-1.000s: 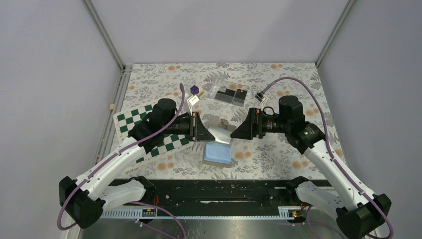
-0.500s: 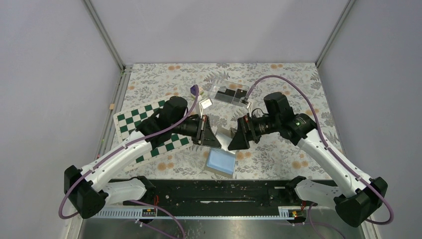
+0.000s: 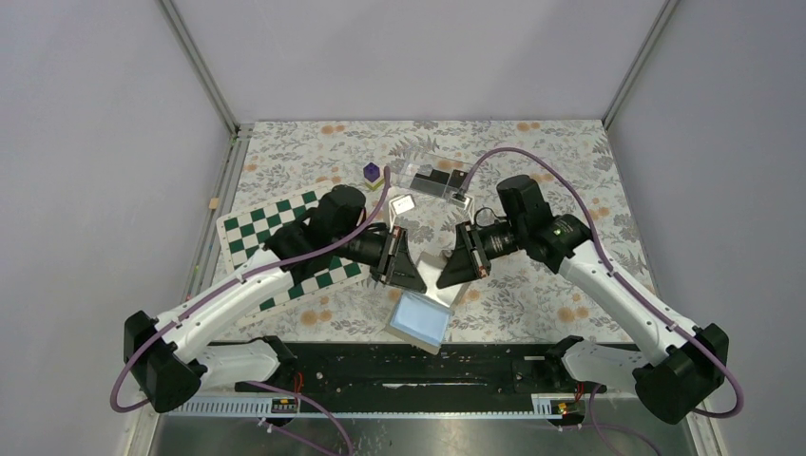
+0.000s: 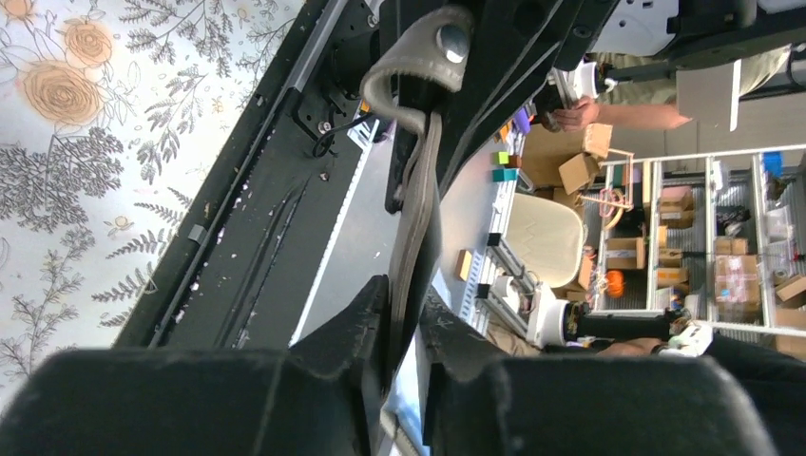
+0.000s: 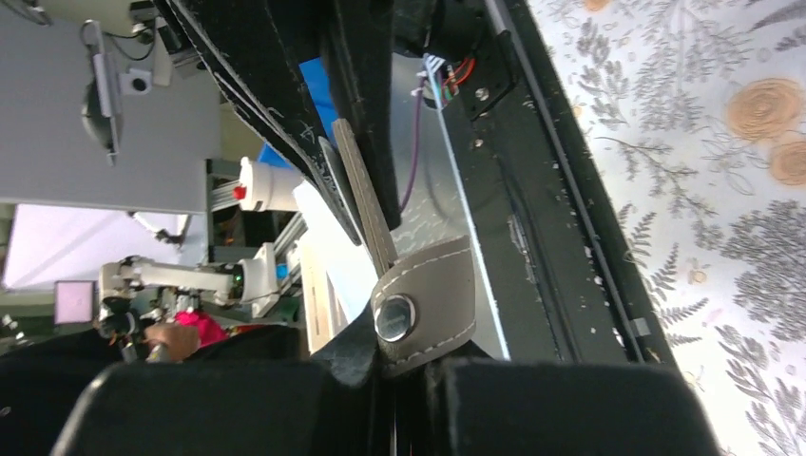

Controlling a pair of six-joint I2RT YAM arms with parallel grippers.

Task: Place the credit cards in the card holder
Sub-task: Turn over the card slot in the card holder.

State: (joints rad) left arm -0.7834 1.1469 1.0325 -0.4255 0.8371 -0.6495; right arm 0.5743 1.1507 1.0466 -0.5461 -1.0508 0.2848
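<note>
While both grippers pinch it from opposite sides, one card holder (image 3: 421, 318) hangs open above the near edge of the table (image 3: 532, 152), its pale blue inside facing up and its grey cover lifted between the two arms.

The left gripper (image 3: 411, 275) is narrowed to a slit on the cover's thin edge. In the left wrist view that edge runs straight into the left gripper (image 4: 404, 318), with the strap and its one dot clasp (image 4: 453, 42) curling over at the far end. The right gripper (image 5: 404, 366) is closed on the strap end, the clasp (image 5: 396, 317) sitting just at its fingertips.

Beyond the card holder stands one clear plastic box (image 3: 432, 178) with the credit cards (image 3: 430, 180) inside: at least two dark flat pieces, too small to count surely. No card shows in the holder's open blue face.

One purple cube (image 3: 372, 172) sits left of the box, and one chessboard (image 3: 261, 233) lies left of the card holder under the left arm.
</note>
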